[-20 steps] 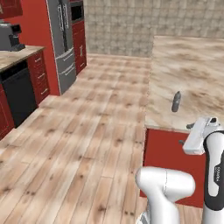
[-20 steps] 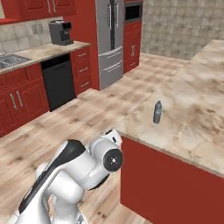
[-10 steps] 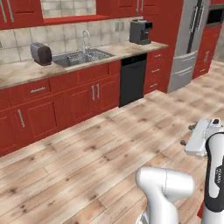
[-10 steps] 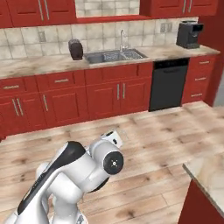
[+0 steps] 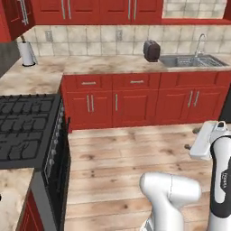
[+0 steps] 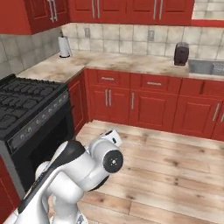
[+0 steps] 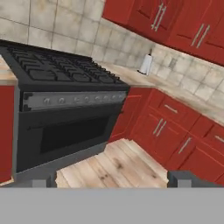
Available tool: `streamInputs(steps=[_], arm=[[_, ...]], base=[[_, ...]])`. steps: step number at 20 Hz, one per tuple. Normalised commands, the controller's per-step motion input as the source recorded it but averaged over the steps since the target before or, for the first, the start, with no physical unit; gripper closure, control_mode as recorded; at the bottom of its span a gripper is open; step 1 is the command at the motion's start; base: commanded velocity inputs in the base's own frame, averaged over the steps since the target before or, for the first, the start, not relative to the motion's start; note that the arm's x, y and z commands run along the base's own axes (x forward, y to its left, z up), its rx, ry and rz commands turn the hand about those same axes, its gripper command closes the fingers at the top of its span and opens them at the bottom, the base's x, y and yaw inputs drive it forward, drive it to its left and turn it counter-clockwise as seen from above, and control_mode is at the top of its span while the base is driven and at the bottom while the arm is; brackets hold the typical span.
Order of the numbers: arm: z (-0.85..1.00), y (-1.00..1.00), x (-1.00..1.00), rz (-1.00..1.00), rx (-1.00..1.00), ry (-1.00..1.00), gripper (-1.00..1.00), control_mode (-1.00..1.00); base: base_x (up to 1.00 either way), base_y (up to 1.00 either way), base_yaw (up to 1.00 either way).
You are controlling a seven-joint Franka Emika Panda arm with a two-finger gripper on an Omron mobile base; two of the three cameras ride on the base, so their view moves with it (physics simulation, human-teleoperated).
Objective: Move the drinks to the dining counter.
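Observation:
The drinks and the dining counter are out of view. My gripper [image 7: 113, 183] is open, its two dark fingertips [image 7: 43, 181] standing far apart with nothing between them. It points at a black stove [image 7: 65, 74] and the red corner cabinets [image 7: 162, 127] beyond. In the left base view the gripper [image 5: 191, 139] hangs over the wooden floor [image 5: 122, 158] at the right edge, on the raised white arm.
The stove [image 5: 27, 122] stands at the left, with a beige counter [image 5: 13, 189] beside it. Along the tiled wall runs a marbled countertop [image 5: 103, 65] bearing a paper towel roll [image 5: 27, 53], a dark toaster [image 5: 151, 50] and a sink [image 5: 191, 61]. Open floor [image 6: 175, 166] lies ahead.
The whole picture has swung left: the base has turned from the island with a bottle, past the sink wall, to the stove corner. The arm's pose and the open gripper are unchanged.

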Motion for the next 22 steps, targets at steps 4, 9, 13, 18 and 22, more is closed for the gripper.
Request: streamInputs(steps=[4, 9, 13, 18, 22], arm=[[0.0, 0.0, 0.0, 0.0, 0.0, 0.0, -1.0, 1.0], [0.0, 0.0, 0.0, 0.0, 0.0, 0.0, -1.0, 1.0], [0.0, 0.0, 0.0, 0.0, 0.0, 0.0, -1.0, 1.0], [0.0, 0.0, 0.0, 0.0, 0.0, 0.0, -1.0, 1.0], [0.0, 0.0, 0.0, 0.0, 0.0, 0.0, -1.0, 1.0]], base=[[0.0, 0.0, 0.79], [0.0, 0.0, 0.76], [0.03, 0.0, 0.63], [0.14, 0.0, 0.54], [0.22, 0.0, 0.54]])
